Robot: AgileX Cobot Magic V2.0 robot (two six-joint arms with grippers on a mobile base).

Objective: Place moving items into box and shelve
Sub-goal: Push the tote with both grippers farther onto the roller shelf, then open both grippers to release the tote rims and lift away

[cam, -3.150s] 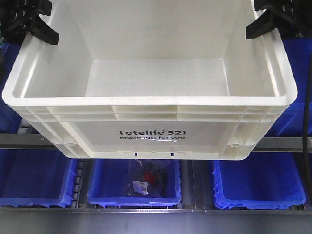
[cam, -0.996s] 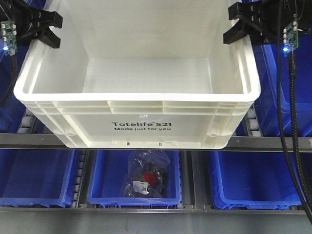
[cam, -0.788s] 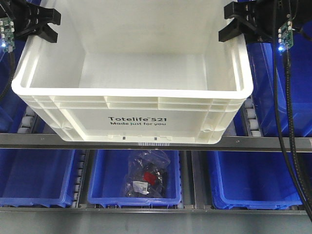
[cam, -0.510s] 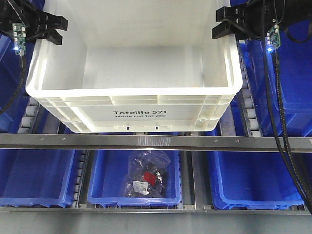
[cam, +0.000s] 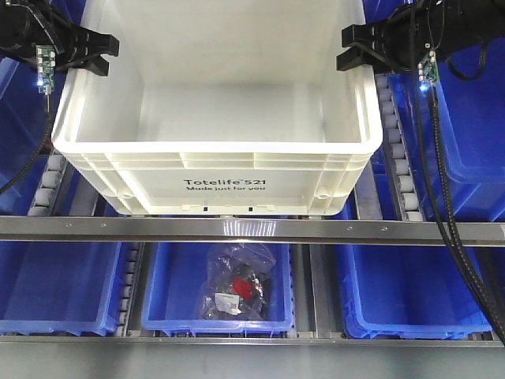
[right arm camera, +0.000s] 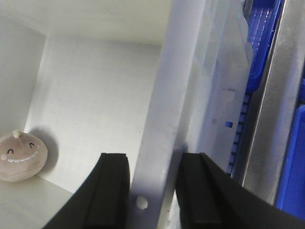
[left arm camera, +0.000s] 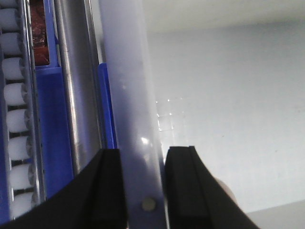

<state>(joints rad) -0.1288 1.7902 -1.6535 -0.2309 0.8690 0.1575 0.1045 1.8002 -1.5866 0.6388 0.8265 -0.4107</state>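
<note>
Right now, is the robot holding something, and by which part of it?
Yes. Both hold the white box by its side rims: the left gripper on one wall's rim, the right gripper on the opposite one.

One white box (cam: 217, 150), two grippers, left (cam: 99, 54) and right (cam: 351, 47), and one pinkish-brown plush toy (right arm camera: 20, 157). About six blue bins (cam: 217, 296) show, though cropped edges make that uncertain.

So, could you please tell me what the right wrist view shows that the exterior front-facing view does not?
Only the right wrist view shows the pinkish-brown plush toy in a corner inside the box, and the right gripper pinching the wall. Only the exterior view shows the left gripper, the printed front, the shelf rail and a blue bin holding a bagged item. Both show the white box.
</note>
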